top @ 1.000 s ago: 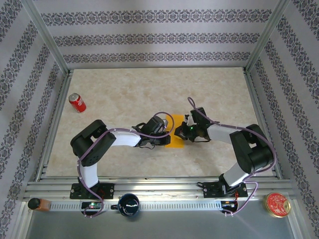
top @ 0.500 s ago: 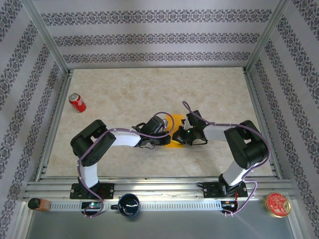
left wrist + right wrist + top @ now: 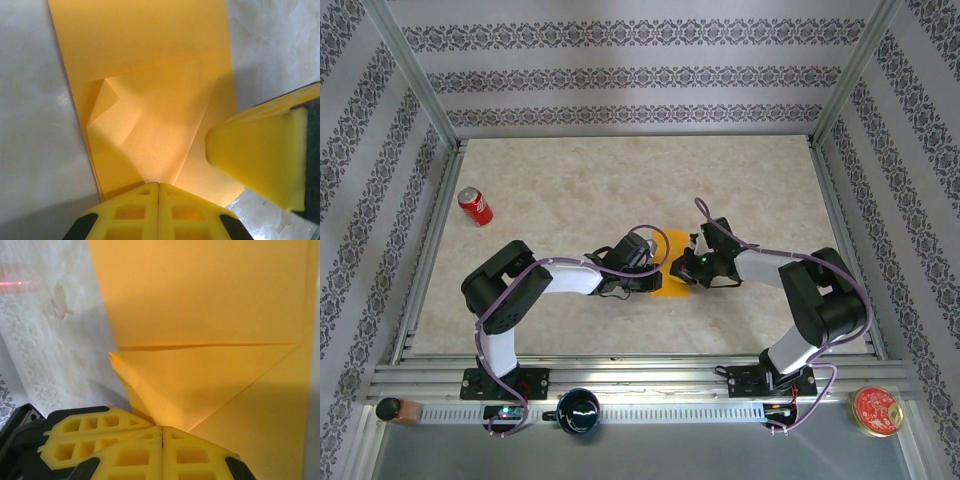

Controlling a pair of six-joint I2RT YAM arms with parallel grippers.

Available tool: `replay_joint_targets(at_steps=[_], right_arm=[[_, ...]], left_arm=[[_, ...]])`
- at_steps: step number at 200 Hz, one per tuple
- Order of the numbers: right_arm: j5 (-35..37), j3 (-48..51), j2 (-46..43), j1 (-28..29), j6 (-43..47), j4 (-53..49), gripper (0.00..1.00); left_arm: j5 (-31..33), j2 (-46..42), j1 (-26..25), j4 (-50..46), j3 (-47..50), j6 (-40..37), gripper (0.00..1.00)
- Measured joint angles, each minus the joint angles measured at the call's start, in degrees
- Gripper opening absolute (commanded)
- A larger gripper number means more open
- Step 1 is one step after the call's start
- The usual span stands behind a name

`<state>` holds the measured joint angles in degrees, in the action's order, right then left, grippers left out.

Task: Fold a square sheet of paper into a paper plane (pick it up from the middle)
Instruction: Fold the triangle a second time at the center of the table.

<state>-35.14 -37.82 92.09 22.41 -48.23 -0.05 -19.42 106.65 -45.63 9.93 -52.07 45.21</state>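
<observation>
Left hand (image 3: 159, 200) closed, tips on raised corner flap. Right hand (image 3: 161, 437) closed, tips at facing flap. Square sheet of paper (image 3: 676, 243) mid-counter (image 3: 570, 180), between both, partly folded. Step: likely creasing nose corners. Next: press flaps flat, edges to centreline.

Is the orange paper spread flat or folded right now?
Partly folded. The paper shows a turned-over corner flap with creases, lifting off the layer beneath.

Top camera looked down on the whole worktop (image 3: 620, 170) from behind; both wrist cameras faced the paper (image 3: 150, 75) close up, shared by all.
</observation>
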Motion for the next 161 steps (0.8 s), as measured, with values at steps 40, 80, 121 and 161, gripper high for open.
replay_joint_targets(at_steps=[40, 80, 121, 161], right_arm=[[1.4, -0.6, 2.9, 0.7, -0.4, -0.2, 0.00], [1.2, -0.7, 2.9, -1.4, -0.6, -0.4, 0.00], [1.4, -0.9, 2.9, -5.3, -0.9, -0.6, 0.00], [4.1, -1.1, 0.0, -7.2, -0.9, -0.6, 0.00]], left_arm=[[0.0, 0.0, 0.0, 0.0, 0.0, 0.0, 0.01], [0.0, 0.0, 0.0, 0.0, 0.0, 0.0, 0.01], [0.0, 0.0, 0.0, 0.0, 0.0, 0.0, 0.00], [0.0, -0.2, 0.0, -0.1, 0.2, 0.0, 0.00]])
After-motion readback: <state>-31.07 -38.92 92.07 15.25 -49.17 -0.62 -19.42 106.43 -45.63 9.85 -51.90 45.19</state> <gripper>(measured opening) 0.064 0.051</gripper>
